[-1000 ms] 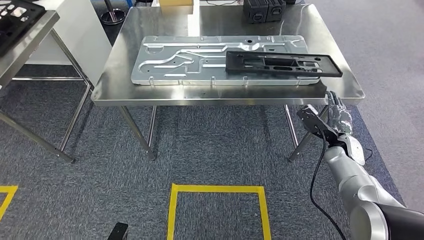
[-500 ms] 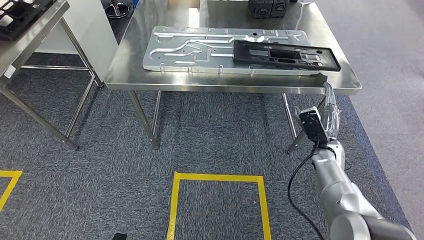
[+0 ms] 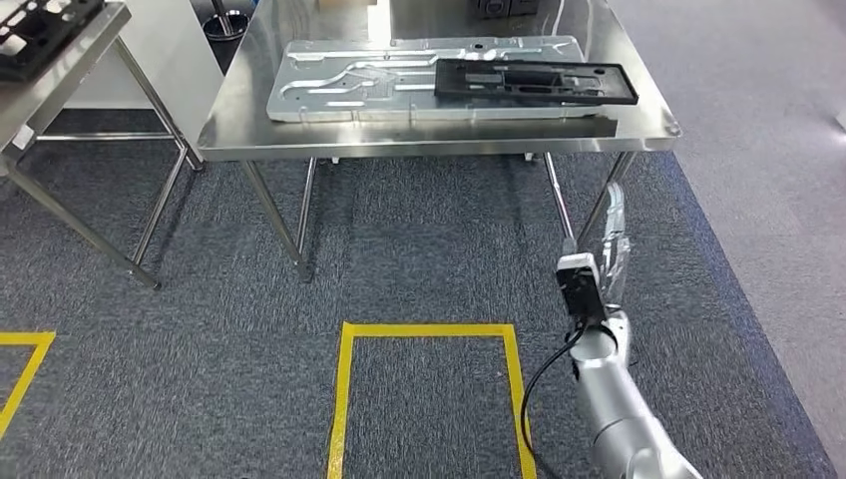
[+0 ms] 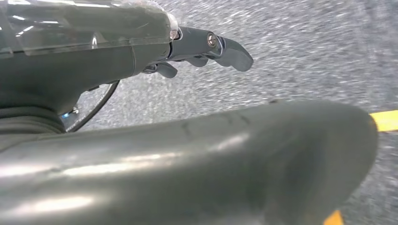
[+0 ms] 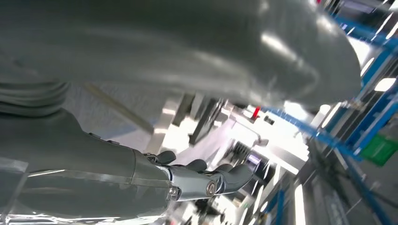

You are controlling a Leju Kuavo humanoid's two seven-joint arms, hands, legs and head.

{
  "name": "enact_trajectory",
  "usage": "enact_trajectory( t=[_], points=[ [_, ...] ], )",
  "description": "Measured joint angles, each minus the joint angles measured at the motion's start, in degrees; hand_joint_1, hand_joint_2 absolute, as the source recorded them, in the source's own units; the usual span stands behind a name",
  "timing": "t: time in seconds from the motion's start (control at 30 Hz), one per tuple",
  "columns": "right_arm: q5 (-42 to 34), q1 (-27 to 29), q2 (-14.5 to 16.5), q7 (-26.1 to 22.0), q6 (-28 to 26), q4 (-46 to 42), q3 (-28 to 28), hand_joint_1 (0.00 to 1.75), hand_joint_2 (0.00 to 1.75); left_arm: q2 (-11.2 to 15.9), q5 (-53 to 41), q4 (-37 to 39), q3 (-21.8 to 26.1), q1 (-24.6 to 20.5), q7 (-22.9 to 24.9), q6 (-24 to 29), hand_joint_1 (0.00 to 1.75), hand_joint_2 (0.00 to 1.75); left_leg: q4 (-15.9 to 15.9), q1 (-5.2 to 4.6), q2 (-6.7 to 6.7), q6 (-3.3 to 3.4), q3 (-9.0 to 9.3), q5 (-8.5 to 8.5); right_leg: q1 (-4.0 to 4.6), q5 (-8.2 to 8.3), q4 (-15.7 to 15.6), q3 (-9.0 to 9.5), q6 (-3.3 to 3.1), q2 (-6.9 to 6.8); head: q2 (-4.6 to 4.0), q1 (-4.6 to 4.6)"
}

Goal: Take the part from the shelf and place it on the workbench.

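Observation:
The long black part lies flat on the right end of a silver machined plate, which rests on the steel workbench. My right hand hangs below and in front of the bench's near right corner, fingers stretched out and holding nothing. The right wrist view has that right hand with straight fingers against a bright background. In the left wrist view my left hand hangs over the grey carpet, fingers extended and empty.
A second steel table stands at the left with a black part on it. Yellow tape marks a square on the carpet in front of the bench. Black boxes sit at the bench's far edge.
The camera has shifted, so the bench now sits higher and further off in the picture. My right hand has moved back from the bench's edge; the black part stays on the plate.

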Motion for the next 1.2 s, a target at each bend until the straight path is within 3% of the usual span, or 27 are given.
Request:
enact_trajectory(
  t=[0.03, 0.07, 0.13, 0.17, 0.23, 0.27, 0.33, 0.4, 0.43, 0.47, 0.5, 0.57, 0.63, 0.67, 0.73, 0.8, 0.83, 0.9, 0.93, 0.97, 1.0, 1.07, 1.13, 1.2],
  points=[
    [-0.6, 1.2, 0.1, 0.0, -0.2, -1.7, 1.4, 0.0, 0.0, 0.0, 0.1, 0.0, 0.0, 0.0, 0.0, 0.0, 0.0, 0.0, -2.3, -0.04, -0.02, 0.22, 2.52, 1.42, 0.05, 0.56, 0.2, -0.9, 0.11, 0.0, 0.0, -0.01],
    [-0.9, 2.3, 0.2, 0.0, -0.3, -3.3, 2.7, 0.0, 0.0, 0.0, 0.3, 0.0, 0.0, -0.1, 0.0, 0.0, 0.0, 0.0, -6.3, -0.13, -0.07, 0.55, 5.96, 1.77, 0.11, 1.06, 0.5, -1.65, 0.26, 0.0, 0.0, -0.01],
    [-1.3, 4.3, 0.5, 0.0, -0.3, -6.5, 5.3, 0.0, 0.0, 0.0, 0.6, 0.0, 0.1, -0.2, 0.0, 0.0, 0.0, 0.0, -14.9, -0.45, -0.17, 1.21, 12.19, 0.2, 0.22, 2.04, 0.8, -2.47, 0.73, -0.01, 0.0, 0.03],
    [-1.4, 5.3, 0.6, 0.0, -0.1, -7.9, 6.4, 0.0, 0.0, 0.0, 0.7, 0.0, 0.2, -0.3, 0.0, -0.1, 0.0, 0.0, -17.4, -0.63, -0.2, 1.51, 13.77, -0.72, 0.21, 2.54, 0.8, -2.58, 1.04, -0.04, 0.0, 0.01],
    [-1.5, 7.2, 0.9, 0.0, 0.1, -10.2, 8.4, 0.0, 0.0, 0.0, 0.9, 0.0, 0.4, -0.3, 0.0, -0.2, 0.0, 0.0, -18.7, -0.67, -0.1, 2.2, 13.75, -0.28, 0.11, 3.4, 0.5, -2.67, 1.72, -0.05, 0.0, -0.03],
    [-1.5, 8.2, 1.0, 0.0, 0.2, -11.1, 9.1, 0.0, 0.0, -0.1, 0.9, 0.0, 0.6, -0.3, 0.0, -0.3, 0.0, 0.0, -18.9, -0.55, 0.02, 2.67, 13.4, 0.38, 0.04, 2.75, 0.8, -2.97, 2.04, 0.02, 0.0, -0.05],
    [-1.8, 9.8, 1.0, 0.0, 0.3, -12.9, 10.2, 0.0, 0.0, -0.2, 1.0, 0.0, 0.9, -0.2, 0.0, -0.4, 0.0, 0.0, -19.2, -0.24, 0.31, 3.49, 12.14, 1.95, -0.08, -1.69, 4.5, -4.37, 2.54, 0.17, 0.0, 0.22],
    [-2.5, 11.1, 1.0, 0.0, 0.7, -14.3, 11.0, 0.0, 0.0, -0.2, 1.0, 0.0, 1.0, -0.2, 0.0, -0.4, 0.0, 0.0, -19.1, -0.28, 0.37, 3.73, 10.34, 3.36, -0.26, -7.4, 11.8, -6.29, 2.9, 0.21, 0.0, 0.43],
    [-2.9, 11.8, 1.0, 0.0, 0.8, -14.9, 11.3, 0.0, 0.0, -0.2, 1.0, 0.0, 1.1, -0.1, 0.0, -0.4, 0.0, 0.0, -19.0, -0.28, 0.38, 3.67, 9.36, 4.03, -0.37, -8.68, 15.2, -6.8, 3.07, 0.21, 0.0, 0.44],
    [-3.3, 12.4, 1.0, 0.0, 0.8, -15.5, 11.6, 0.0, 0.0, -0.2, 1.0, 0.0, 1.1, -0.1, 0.0, -0.4, 0.0, 0.0, -18.8, -0.28, 0.39, 3.57, 8.38, 4.64, -0.46, -8.56, 17.2, -6.59, 3.18, 0.2, 0.0, 0.44],
    [-3.6, 13.1, 1.0, 0.0, 0.7, -16.1, 11.8, 0.0, 0.0, -0.2, 0.9, 0.0, 1.1, -0.1, 0.0, -0.4, 0.0, 0.0, -18.6, -0.27, 0.4, 3.42, 7.4, 5.19, -0.55, -7.34, 17.2, -5.41, 3.23, 0.19, 0.0, 0.46],
    [-4.1, 14.2, 1.1, 0.0, 0.7, -17.5, 12.3, 0.0, 0.0, -0.2, 0.7, 0.0, 1.1, -0.1, -0.1, -0.6, 0.0, 0.0, -18.0, -0.26, 0.4, 2.99, 5.72, 6.13, -0.67, -4.83, 11.4, -0.02, 3.11, 0.17, 0.0, 0.47],
    [-4.3, 15.0, 1.2, 0.0, 0.6, -19.0, 12.8, 0.0, 0.0, -0.2, 0.5, 0.0, 1.1, -0.1, -0.1, -0.7, 0.0, 0.0, -17.5, -0.42, 0.39, 2.42, 4.68, 6.94, -0.5, -5.43, 3.1, 5.96, 2.64, 0.2, 0.0, 0.42],
    [-4.3, 15.4, 1.3, 0.0, 0.6, -19.7, 13.0, 0.0, 0.0, -0.2, 0.5, 0.0, 1.1, -0.1, -0.2, -0.8, 0.0, 0.0, -17.4, -0.47, 0.39, 2.08, 4.44, 7.4, -0.35, -6.1, 0.5, 7.61, 2.35, 0.23, 0.0, 0.44],
    [-4.2, 16.6, 1.4, 0.0, 0.5, -20.9, 13.5, 0.0, 0.0, -0.2, 0.4, 0.0, 1.1, -0.1, -0.3, -0.8, 0.0, 0.0, -17.6, -0.47, 0.36, 1.38, 4.13, 8.3, -0.17, -6.05, -0.8, 7.84, 1.56, 0.21, 0.0, 0.45],
    [-4.0, 17.5, 1.4, 0.0, 0.5, -21.9, 14.0, 0.0, 0.0, -0.2, 0.4, 0.0, 1.1, 0.1, -0.4, -0.9, 0.0, 0.0, -16.4, -0.29, 0.25, 0.75, 3.29, 6.63, -0.25, -5.0, -0.9, 6.94, 0.51, 0.03, 0.0, 0.38],
    [-3.9, 17.8, 1.4, 0.0, 0.5, -22.3, 14.2, 0.0, 0.0, -0.2, 0.4, 0.0, 1.1, 0.2, -0.4, -0.9, 0.0, 0.0, -14.1, -0.22, 0.2, 0.48, 2.41, 4.3, -0.3, -4.37, -1.0, 6.3, 0.01, -0.05, 0.0, 0.26],
    [-3.9, 18.2, 1.5, 0.0, 0.5, -22.9, 14.4, 0.0, 0.0, -0.2, 0.3, 0.0, 1.1, 0.2, -0.5, -0.9, 0.0, 0.0, -6.6, -0.15, 0.19, 0.12, 0.19, -1.3, -0.08, -3.18, -0.9, 4.69, -0.53, -0.08, 0.0, 0.01],
    [-3.9, 18.5, 1.5, 0.1, 0.5, -23.2, 14.5, 0.0, 0.0, -0.3, 0.2, 0.0, 1.0, 0.2, -0.6, -0.9, 0.0, 0.0, -2.9, -0.16, 0.19, 0.03, -0.6, -3.03, 0.08, -2.59, -0.8, 3.81, -0.6, -0.09, 0.0, -0.04],
    [-3.8, 18.7, 1.5, 0.1, 0.5, -23.4, 14.5, 0.0, 0.0, -0.3, 0.1, 0.0, 1.0, 0.2, -0.7, -0.9, 0.0, 0.0, -0.6, -0.17, 0.19, 0.07, -0.63, -3.39, 0.26, -2.05, -0.6, 2.91, -0.64, -0.09, 0.0, -0.03],
    [-3.8, 19.0, 1.5, 0.1, 0.5, -23.6, 14.6, 0.0, 0.0, -0.3, 0.0, 0.0, 1.0, 0.2, -0.7, -0.9, 0.0, 0.0, -0.3, -0.21, 0.18, 0.24, 0.31, -2.6, 0.44, -1.57, -0.4, 2.05, -0.64, -0.09, 0.0, -0.03],
    [-3.8, 19.3, 1.5, 0.1, 0.5, -24.2, 14.6, 0.0, 0.0, -0.3, -0.2, 0.0, 1.0, 0.2, -0.8, -0.9, 0.0, 0.0, -6.2, -0.49, 0.06, 1.13, 5.39, 0.32, 0.72, -0.73, 0.0, 0.65, -0.6, -0.01, 0.0, -0.04],
    [-3.8, 19.5, 1.5, 0.1, 0.5, -24.8, 14.6, 0.0, 0.0, -0.1, -0.4, 0.0, 1.0, 0.1, -0.9, -0.9, 0.0, 0.0, -15.0, -0.92, -0.11, 2.32, 11.33, 0.74, 0.84, 0.03, 0.2, -0.15, -0.3, 0.01, 0.0, 0.0],
    [-3.8, 19.6, 1.5, 0.1, 0.5, -25.2, 14.6, 0.0, 0.0, 0.0, -0.4, 0.0, 0.9, -0.1, -1.0, -1.0, 0.0, 0.0, -19.2, -1.35, -0.21, 2.86, 13.68, 0.18, 0.63, 0.95, 0.1, -0.52, 0.3, -0.07, 0.0, 0.01]
  ],
)
